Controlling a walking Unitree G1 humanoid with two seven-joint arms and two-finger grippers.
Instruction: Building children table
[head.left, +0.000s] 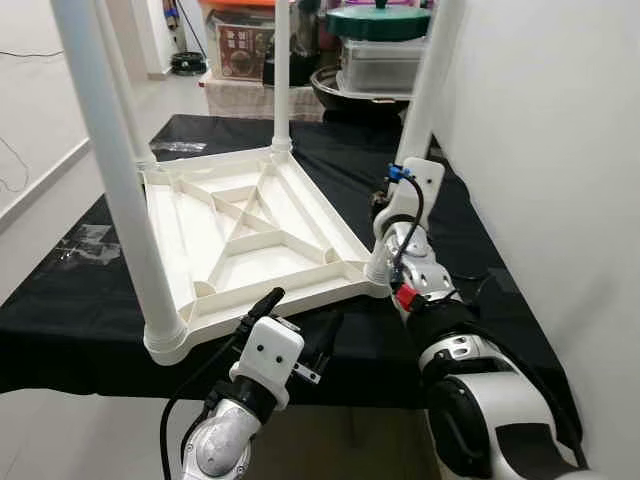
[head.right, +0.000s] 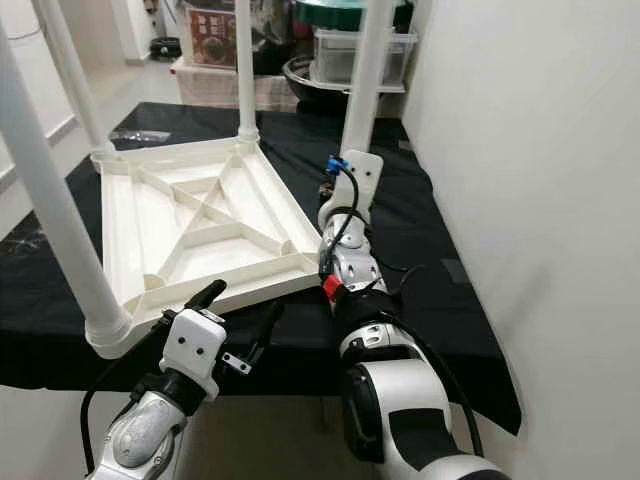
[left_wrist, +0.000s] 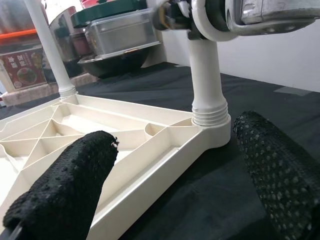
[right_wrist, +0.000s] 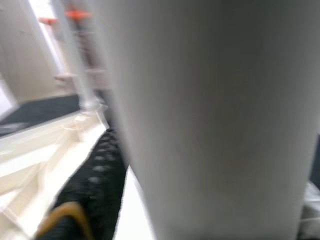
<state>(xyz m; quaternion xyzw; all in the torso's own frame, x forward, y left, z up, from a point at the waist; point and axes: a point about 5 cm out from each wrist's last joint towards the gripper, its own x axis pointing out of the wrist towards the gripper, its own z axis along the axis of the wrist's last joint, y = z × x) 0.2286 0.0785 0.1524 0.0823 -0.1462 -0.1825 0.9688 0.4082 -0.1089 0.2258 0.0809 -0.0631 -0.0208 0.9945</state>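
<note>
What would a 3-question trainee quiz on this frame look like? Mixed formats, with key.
1. True or false: the white tabletop lies upside down on the black cloth.
2. The right gripper is at which leg?
A. the near-left one
B. the near-right one
C. the far one
3. Fill in: the left gripper hovers with its fingers ____ by the tabletop's near edge.

Key
1. True: the ribbed underside faces up and the legs stand upward.
2. B: the right gripper is against the near-right leg, just above its socket.
3. open: nothing lies between the fingers.
</note>
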